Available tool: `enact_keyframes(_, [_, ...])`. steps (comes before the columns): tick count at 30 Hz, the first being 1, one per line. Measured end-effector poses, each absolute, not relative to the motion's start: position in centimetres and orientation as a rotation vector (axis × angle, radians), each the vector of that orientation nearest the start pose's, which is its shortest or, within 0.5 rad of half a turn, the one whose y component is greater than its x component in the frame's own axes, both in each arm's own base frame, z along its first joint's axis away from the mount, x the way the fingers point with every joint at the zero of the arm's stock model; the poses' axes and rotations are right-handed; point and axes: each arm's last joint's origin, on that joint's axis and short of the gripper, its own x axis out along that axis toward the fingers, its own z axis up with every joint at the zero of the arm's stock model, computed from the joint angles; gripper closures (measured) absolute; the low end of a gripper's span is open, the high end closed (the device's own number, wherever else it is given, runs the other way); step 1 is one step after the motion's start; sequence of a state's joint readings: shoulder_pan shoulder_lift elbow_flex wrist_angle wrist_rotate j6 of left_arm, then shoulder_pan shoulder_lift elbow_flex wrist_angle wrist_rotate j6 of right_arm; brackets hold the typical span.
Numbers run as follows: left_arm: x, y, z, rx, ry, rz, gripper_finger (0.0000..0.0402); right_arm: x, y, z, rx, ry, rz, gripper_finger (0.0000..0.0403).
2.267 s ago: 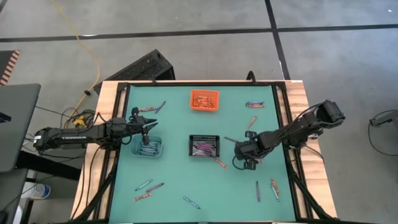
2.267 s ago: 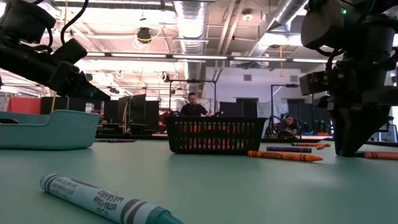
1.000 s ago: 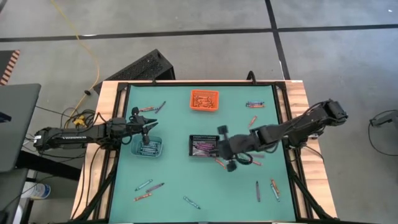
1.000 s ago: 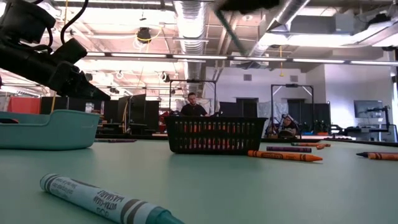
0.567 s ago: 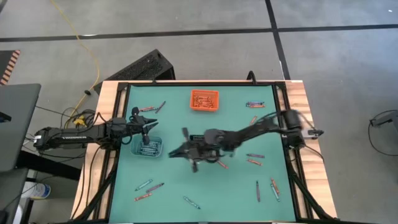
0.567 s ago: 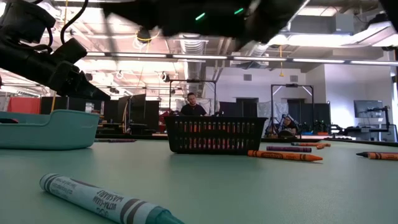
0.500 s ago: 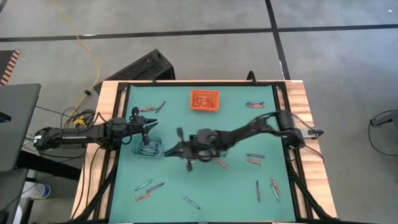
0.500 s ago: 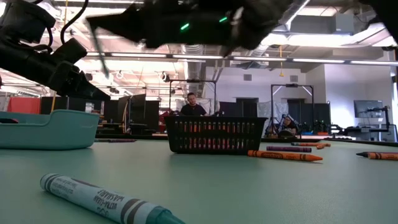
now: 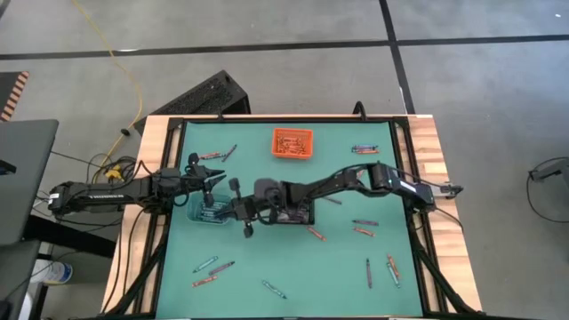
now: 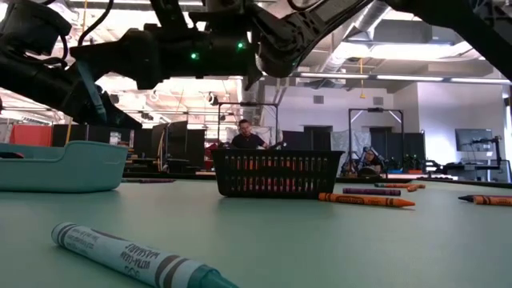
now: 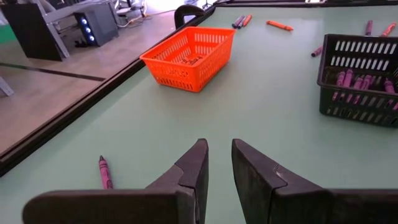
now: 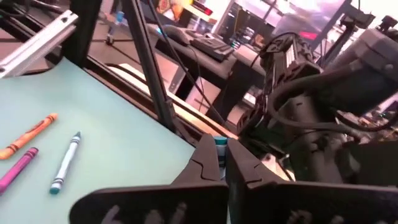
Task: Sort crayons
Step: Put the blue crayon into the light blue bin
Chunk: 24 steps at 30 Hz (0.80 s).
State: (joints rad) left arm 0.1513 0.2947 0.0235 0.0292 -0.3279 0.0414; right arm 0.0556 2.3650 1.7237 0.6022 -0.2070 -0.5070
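My right gripper (image 9: 229, 208) reaches across the table from the right, over the black bin (image 9: 293, 216), and stands above the right rim of the teal bin (image 9: 210, 213). It is shut on a blue-green crayon (image 12: 221, 144). My left gripper (image 11: 219, 167) waits at the table's left side just beyond the teal bin, its fingers a little apart with nothing between them. Loose crayons lie flat on the green table, among them a purple one (image 11: 103, 172). The orange bin (image 9: 292, 142) holds orange crayons, and purple crayons (image 11: 364, 81) lie in the black bin. My right gripper pinches the blue-green crayon between its two fingers, whose tips close on it at one end (image 12: 221, 147). The fingers come in about level from the table's right side. The crayon (image 10: 94, 96) slants down below them, lifted clear of table and bin.
Crayons lie near the table's front left (image 9: 213, 267), at its right side (image 9: 364, 227) and by the far edge (image 9: 363, 148). A large grey-green crayon (image 10: 136, 258) lies close in the low view. People sit in the room beyond the table.
My right gripper has swept from the right of the black bin toward the table's left edge, passing over that bin to the teal bin, rising and turning level. The crayon has been picked up in its fingers.
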Motion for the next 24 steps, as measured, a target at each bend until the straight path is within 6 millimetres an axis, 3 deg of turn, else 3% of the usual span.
enact_keyframes(14, [10.92, 2.61, 14.96, 0.062, 0.253, 0.472, 0.0341, 53.59, 2.57, 18.31, -0.31, 0.036, 0.26, 0.039])
enact_keyframes(24, [10.92, 2.6, 14.96, 0.062, 0.253, 0.471, 0.0341, 53.59, 2.53, 18.29, -0.329, 0.036, 0.26, 0.0362])
